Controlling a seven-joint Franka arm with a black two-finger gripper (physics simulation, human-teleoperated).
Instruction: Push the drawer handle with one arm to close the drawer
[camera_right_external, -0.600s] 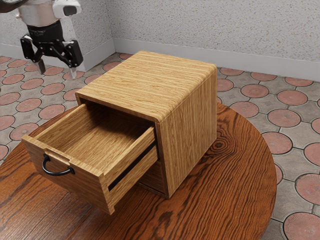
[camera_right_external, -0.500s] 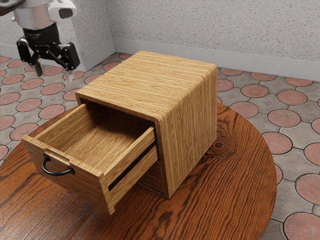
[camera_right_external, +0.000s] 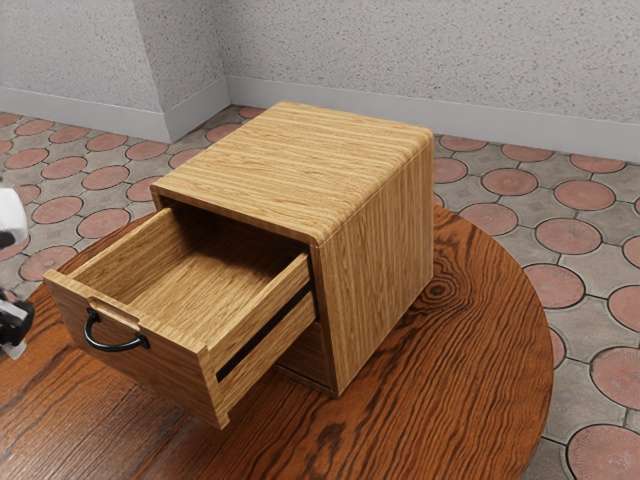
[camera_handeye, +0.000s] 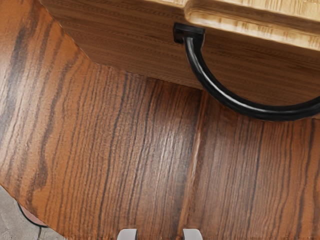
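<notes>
The drawer (camera_right_external: 150, 372), pulled well out of the wooden cabinet (camera_right_external: 375, 260), stands open; its front is clear of the cabinet's face. The black handle (camera_right_external: 115, 347), a curved bar, is fixed to the drawer's front, just below a shaped lip in the upper edge. Beneath the open drawer, part of a lower front panel (camera_right_external: 306, 352) is visible within the cabinet.

My pincer (camera_right_external: 12, 326), partly cut off at the exterior view's left edge, lies near the drawer's front, on its handle side, and apart from the handle. In the wrist view I see its two fingertips standing apart, with a gap between them and nothing held; the handle curves out ahead of them, untouched. A white part of my arm (camera_right_external: 12, 218) appears above the pincer in the exterior view.

The cabinet rests upright on the tabletop (camera_right_external: 440, 360), of dark-grained reddish wood with a rounded edge. Beyond lie the floor (camera_right_external: 490, 218), paved with round pink tiles set in grey, and a speckled pale wall (camera_right_external: 400, 50) with a plain baseboard (camera_right_external: 400, 108).
</notes>
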